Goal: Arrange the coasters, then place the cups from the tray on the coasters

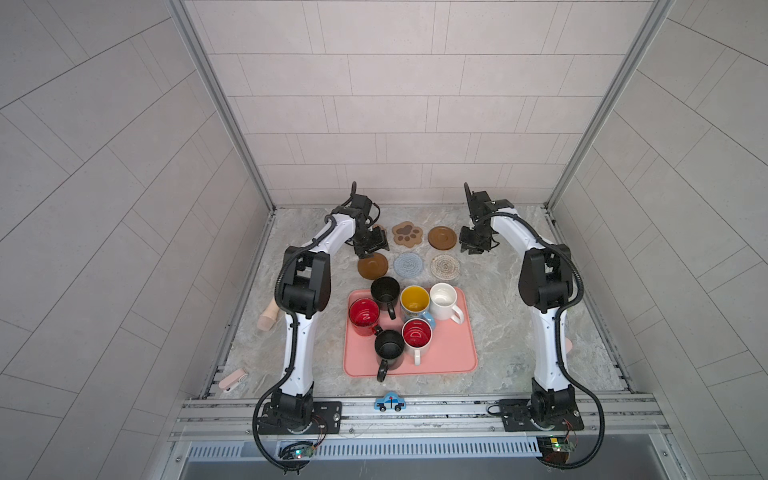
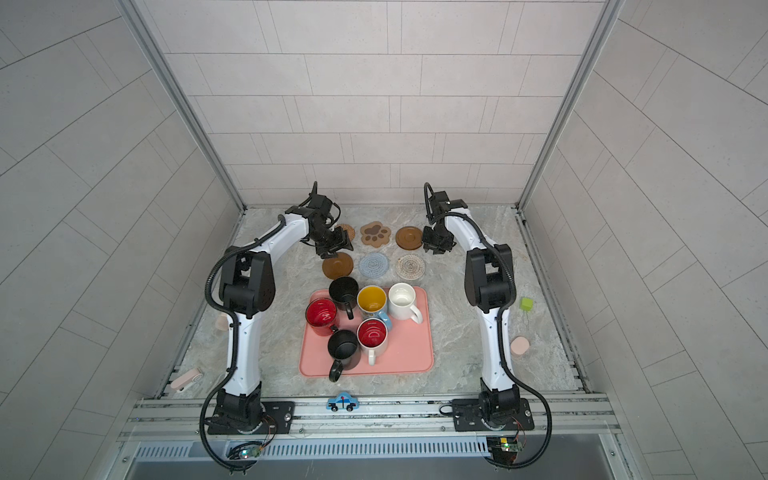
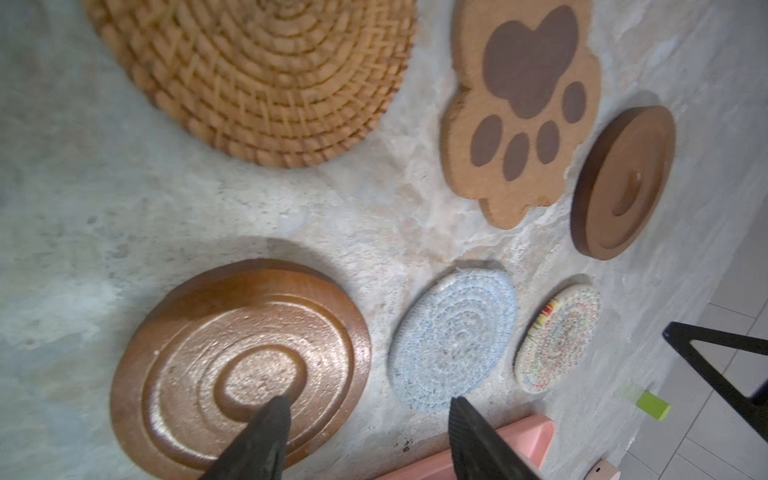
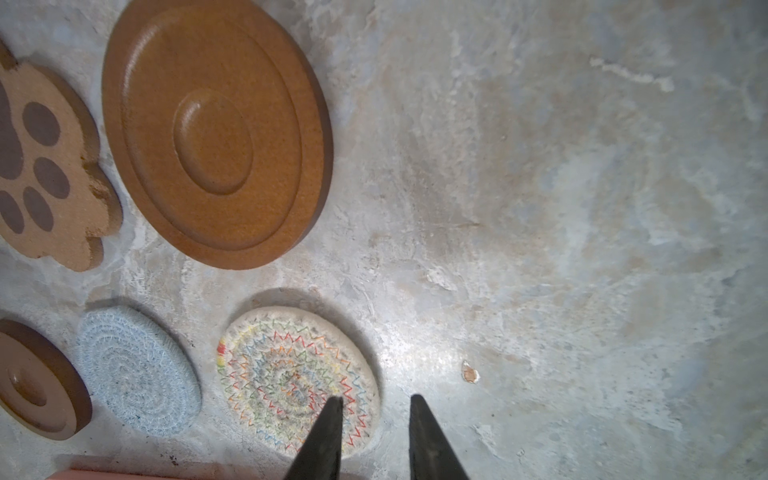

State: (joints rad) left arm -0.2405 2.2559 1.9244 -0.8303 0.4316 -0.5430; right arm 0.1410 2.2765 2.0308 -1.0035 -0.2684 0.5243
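Six coasters lie in two rows behind the tray (image 1: 453, 357). The far row is rattan (image 3: 257, 79), paw-shaped (image 1: 407, 235) and dark wooden (image 1: 442, 237). The near row is a wooden round (image 1: 372, 266), grey-blue crochet (image 1: 407, 264) and cream crochet (image 1: 445, 266). On the tray stand six cups: two black (image 1: 385, 289) (image 1: 389, 349), red (image 1: 364, 313), blue with yellow inside (image 1: 414, 300), cream-white (image 1: 443, 299), and white with red inside (image 1: 417, 334). My left gripper (image 3: 369, 401) hangs open and empty above the near wooden round. My right gripper (image 4: 376, 398) hovers by the cream coaster's edge, jaws slightly apart and empty.
A blue toy car (image 1: 390, 402) sits on the front rail. A beige cylinder (image 1: 268, 318) and a pink gadget (image 1: 234, 379) lie left of the left arm. A green cube (image 2: 527, 304) and a pink puck (image 2: 519, 345) lie at the right. Walls enclose three sides.
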